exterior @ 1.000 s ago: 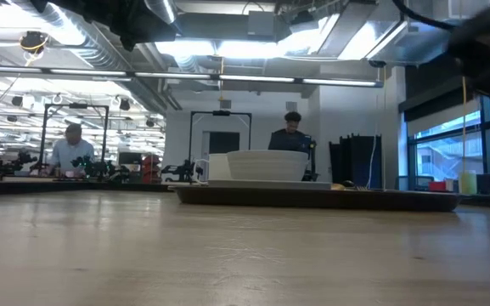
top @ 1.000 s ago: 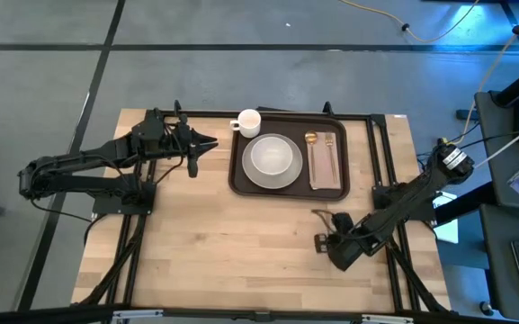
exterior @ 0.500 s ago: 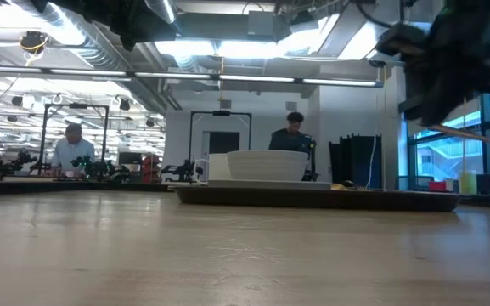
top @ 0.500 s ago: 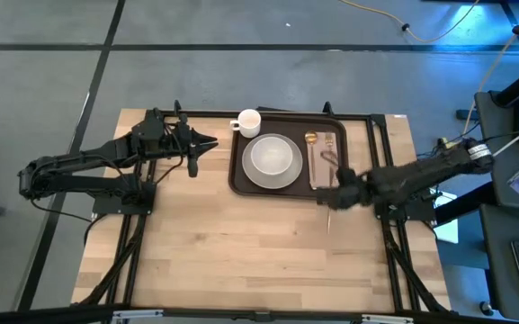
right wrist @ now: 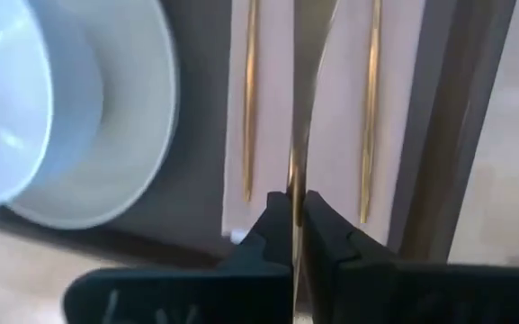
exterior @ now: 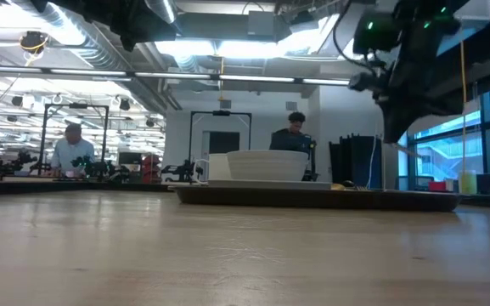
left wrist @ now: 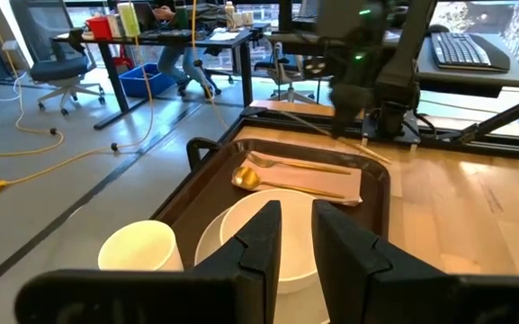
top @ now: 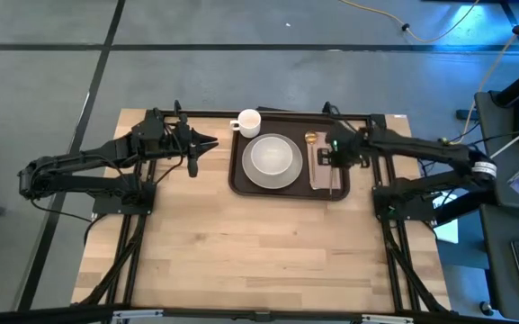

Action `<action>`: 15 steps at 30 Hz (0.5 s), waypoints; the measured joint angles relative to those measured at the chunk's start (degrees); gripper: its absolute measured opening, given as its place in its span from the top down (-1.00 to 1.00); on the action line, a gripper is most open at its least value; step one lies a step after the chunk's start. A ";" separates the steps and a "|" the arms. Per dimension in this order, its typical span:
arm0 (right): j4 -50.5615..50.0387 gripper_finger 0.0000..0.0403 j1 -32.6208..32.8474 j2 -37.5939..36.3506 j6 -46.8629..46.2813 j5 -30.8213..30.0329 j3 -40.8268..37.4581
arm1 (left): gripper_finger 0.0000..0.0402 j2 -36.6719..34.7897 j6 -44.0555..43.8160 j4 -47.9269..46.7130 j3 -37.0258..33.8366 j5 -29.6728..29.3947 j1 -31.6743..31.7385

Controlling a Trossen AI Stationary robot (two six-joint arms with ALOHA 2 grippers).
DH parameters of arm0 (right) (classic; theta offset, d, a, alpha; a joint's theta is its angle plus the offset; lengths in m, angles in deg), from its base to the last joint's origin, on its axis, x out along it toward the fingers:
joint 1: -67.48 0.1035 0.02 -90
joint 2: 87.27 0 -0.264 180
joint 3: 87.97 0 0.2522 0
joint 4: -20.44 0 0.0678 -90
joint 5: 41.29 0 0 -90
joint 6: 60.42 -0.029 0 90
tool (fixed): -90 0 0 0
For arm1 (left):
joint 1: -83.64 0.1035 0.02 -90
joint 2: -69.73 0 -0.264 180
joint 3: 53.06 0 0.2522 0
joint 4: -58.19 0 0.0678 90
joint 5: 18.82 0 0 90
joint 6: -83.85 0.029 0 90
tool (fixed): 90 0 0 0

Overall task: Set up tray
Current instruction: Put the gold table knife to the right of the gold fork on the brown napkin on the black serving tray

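1. Right gripper (top: pixel 334 159) of mine hangs over the right end of the tray (top: pixel 237 176), above the napkin (top: pixel 327 183). Its fingers (right wrist: pixel 275 227) are pinched on a thin gold utensil (right wrist: pixel 296 171) — the right wrist view shows the handle caught between them, running out over the napkin.

2. Under it, in that same view, two more gold utensils lie on the pinkish-tan napkin, one (right wrist: pixel 249 108) on each side (right wrist: pixel 368 117) of the held piece. Which of them is fork, knife or spoon I cannot tell from there.

3. My left wrist view shows a gold spoon (left wrist: pixel 277 165) lying on the napkin, its bowl toward the tray's far edge.

4. The dark brown tray sits at the far middle of the wooden table (top: pixel 241 243). The white plate (top: pixel 272 157) lies in its left and middle part, the napkin along its right end.

5. A white cup (top: pixel 248 120) stands at the tray's far left corner, just beside the plate.

6. My left gripper (top: pixel 198 144) waits to the left of the tray, well apart from it and pointing toward it — its fingers (left wrist: pixel 263 241) stand slightly apart and hold nothing.

7. Across the room, seen low over the table, a person (exterior: pixel 68 151) sits at a bench and another (exterior: pixel 291 136) stands behind the tray.
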 joint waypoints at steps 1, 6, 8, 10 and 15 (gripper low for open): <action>0.62 0.99 -2.08 0.63 2.03 0.97 0.00 | 0.71 0.00 0.00 0.00 0.00 -0.01 -0.02; 4.54 0.99 -11.27 5.12 9.65 6.63 0.00 | 0.71 0.00 0.00 0.00 0.00 -0.04 -0.02; 6.69 0.99 -14.17 7.53 11.48 9.09 0.01 | 0.71 0.00 -0.33 -0.02 0.00 -0.06 -0.02; 8.58 0.99 -16.49 10.37 13.40 10.78 0.00 | 0.71 0.00 -0.75 0.00 0.00 -0.11 -0.02; 10.82 0.99 -19.96 16.96 16.52 12.62 0.00 | 0.71 0.00 -1.28 -0.02 0.00 -0.17 -0.02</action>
